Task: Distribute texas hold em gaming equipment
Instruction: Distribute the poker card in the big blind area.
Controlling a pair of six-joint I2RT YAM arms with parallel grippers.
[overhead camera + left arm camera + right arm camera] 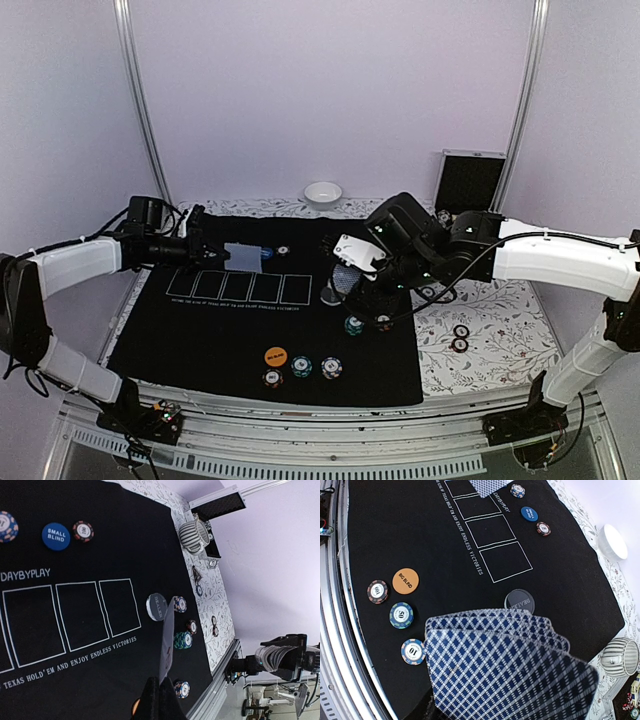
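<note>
L gripper (pixel 159 697) clenched on one card (pixel 167 635), back up, roughly level, over far-left of mat (pixel 200 330), just beyond box row (pixel 240 288). R gripper (pixel 358 262) grasping fanned deck (pixel 505 665) over mat's right-centre, by dealer disc (pixel 520 601).

Step, prob.: deal single card. Lower flat, release only on cloth, stay clear of chips (pixel 302 367).

L forearm reaches rightward, level. R arm bent inward, wrist tipped down.
</note>
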